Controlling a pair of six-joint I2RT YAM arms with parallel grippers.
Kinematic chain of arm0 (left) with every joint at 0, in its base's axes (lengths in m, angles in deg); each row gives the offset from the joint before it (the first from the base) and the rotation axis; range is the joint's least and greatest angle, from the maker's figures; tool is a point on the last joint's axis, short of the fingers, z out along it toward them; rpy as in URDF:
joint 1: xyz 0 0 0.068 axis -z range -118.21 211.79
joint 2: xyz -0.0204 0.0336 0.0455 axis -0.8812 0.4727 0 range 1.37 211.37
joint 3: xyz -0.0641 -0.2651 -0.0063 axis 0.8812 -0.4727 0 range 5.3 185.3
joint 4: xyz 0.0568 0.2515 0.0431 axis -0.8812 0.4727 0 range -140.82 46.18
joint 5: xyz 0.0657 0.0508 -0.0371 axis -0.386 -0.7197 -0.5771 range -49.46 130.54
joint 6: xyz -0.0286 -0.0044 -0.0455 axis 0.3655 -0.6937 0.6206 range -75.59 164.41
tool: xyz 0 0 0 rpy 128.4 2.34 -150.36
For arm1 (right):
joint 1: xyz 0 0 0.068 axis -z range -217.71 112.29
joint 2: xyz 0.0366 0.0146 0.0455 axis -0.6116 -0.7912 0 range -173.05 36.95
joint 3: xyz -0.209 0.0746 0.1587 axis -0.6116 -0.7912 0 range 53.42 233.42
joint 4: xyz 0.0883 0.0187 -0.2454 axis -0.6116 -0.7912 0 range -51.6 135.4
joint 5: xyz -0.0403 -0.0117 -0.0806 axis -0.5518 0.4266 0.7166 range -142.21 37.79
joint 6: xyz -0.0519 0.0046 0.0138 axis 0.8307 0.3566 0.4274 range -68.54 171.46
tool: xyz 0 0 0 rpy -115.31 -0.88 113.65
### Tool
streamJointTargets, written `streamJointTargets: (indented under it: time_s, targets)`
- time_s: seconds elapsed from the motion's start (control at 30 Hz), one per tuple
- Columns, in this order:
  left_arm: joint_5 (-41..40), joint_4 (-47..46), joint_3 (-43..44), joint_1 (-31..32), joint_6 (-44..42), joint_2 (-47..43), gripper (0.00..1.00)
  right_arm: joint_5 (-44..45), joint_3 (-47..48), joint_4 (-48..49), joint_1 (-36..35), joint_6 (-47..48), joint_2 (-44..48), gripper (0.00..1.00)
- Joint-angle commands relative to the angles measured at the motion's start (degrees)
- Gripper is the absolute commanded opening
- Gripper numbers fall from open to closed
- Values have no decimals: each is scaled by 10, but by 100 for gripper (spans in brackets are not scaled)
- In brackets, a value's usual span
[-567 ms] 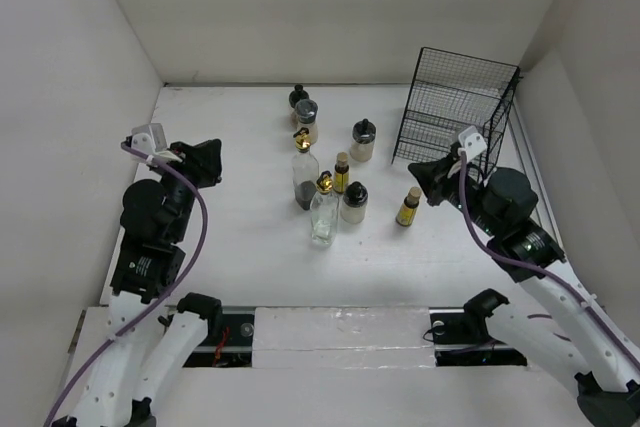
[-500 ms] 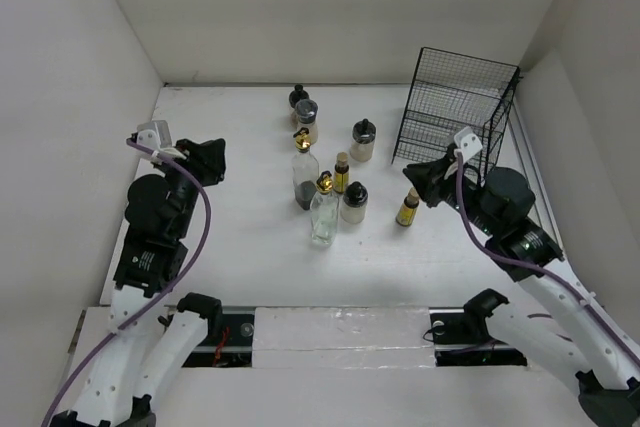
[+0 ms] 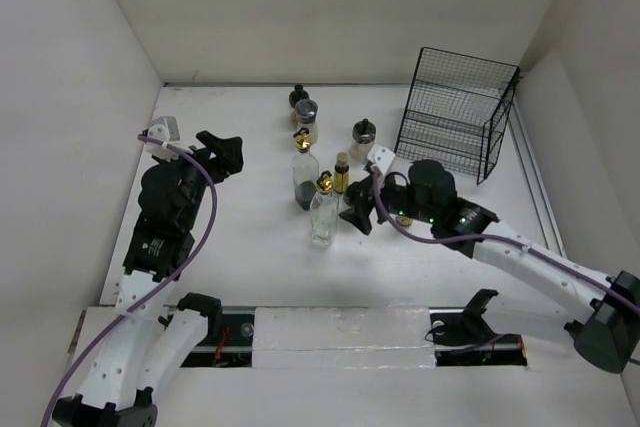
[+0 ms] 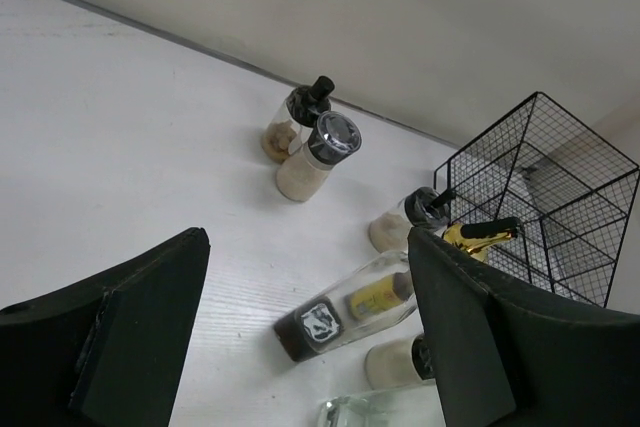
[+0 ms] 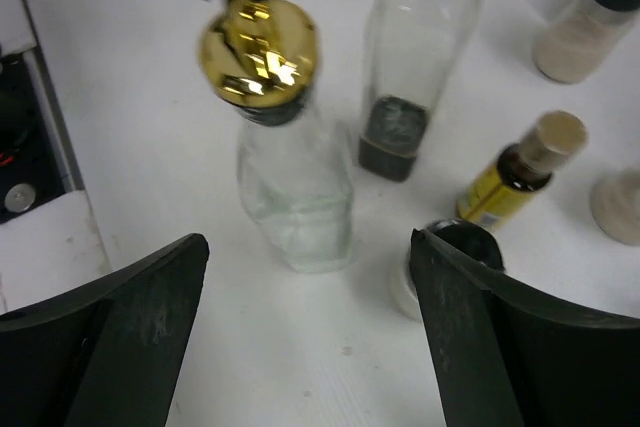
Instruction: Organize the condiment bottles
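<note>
- The bottles (image 3: pixel 323 209) stand in a bunch in the middle of the table (image 3: pixel 250 237).
- In the bunch are a tall bottle (image 3: pixel 304 185) with dark stuff at the bottom and a small yellow bottle (image 3: pixel 341 175). Further back are a jar with a grey lid (image 3: pixel 306 119) and a black-topped bottle (image 3: pixel 297 97).
- A short jar (image 3: pixel 363 139) stands nearer the wire rack (image 3: pixel 455 112).
- The left jaws are spread wide and hold nothing. They hang to the left of the bunch, well apart from it.
- The right jaws are spread wide too, with nothing pinched. They are well above the table, just beside the clear bottle with the gold top (image 5: pixel 290 197).
- A short black-capped jar (image 5: pixel 452 245) is close to one right finger. From above, this jar is mostly hidden behind the right jaws.
- The right arm (image 3: pixel 520 252) covers the bit of table in front of the rack — I cannot tell what is under it.
- In the right wrist view, the tall bottle loses its top at the edge, and two jars on the right side are cut off.
- In the left wrist view, the clear bottle shows only as a sliver at the bottom edge, and one jar is half hidden behind a finger.
- The labels are too small to read.
</note>
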Motion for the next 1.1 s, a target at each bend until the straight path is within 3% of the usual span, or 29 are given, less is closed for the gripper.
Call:
streamJointTargets:
  time_s: [0.0,0.47,0.8,0.83,1.0,1.07]
  targets:
    - [10,-33,3,-3,6,3,76,-13,51,56,-43,42,-19,88]
    - [27,-39,-2,-3,6,5,78,11,71,186,-66,43,-108,88]
    - [27,-39,-8,-3,6,-1,78,25,55,292,-66,19,-143,69]
    - [27,-39,-8,-3,6,-1,78,30,49,300,-66,14,-150,62]
    - [27,-39,-8,-3,6,-6,78,30,44,300,-66,14,-162,44]
    - [27,-39,-8,-3,6,-6,78,30,37,305,-66,14,-162,48]
